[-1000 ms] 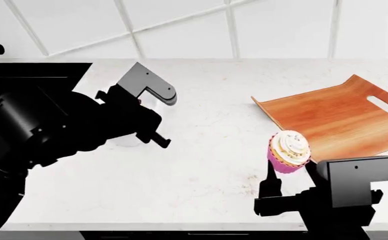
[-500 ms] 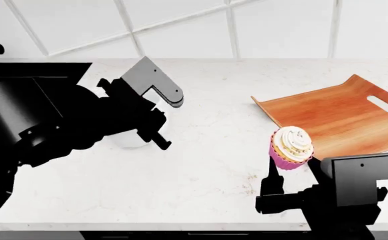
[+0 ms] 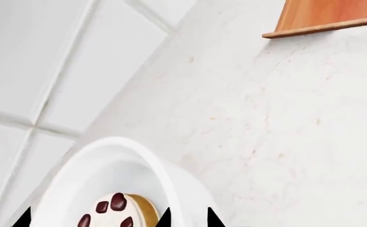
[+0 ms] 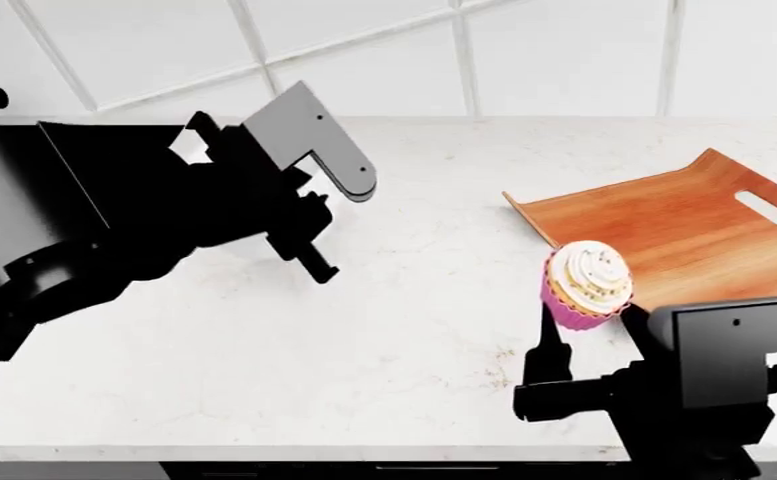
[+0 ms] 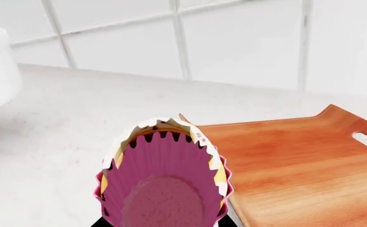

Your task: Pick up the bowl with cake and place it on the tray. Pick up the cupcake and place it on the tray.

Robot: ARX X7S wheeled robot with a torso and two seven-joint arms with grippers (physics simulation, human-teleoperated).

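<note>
1. Gripping the bowl with cake (image 3: pixel 107 175) by its rim, left claw (image 3: pixel 186 220) carries it above tabletop (image 4: pixel 402 300).
2. Right claw (image 4: pixel 588 330) clamps cupcake (image 4: pixel 586 283) just beside tray (image 4: pixel 682 235).

Kitchen: white marble counter (image 4: pixel 402 330), white tiled wall (image 4: pixel 562 50), wooden tray (image 4: pixel 682 240).

you are looking at a white marble-look countertop (image 4: pixel 361 340) with faint beige speckles, running back to a wall of large pale square tiles (image 4: pixel 361 40) divided by light grout lines behind it.
</note>
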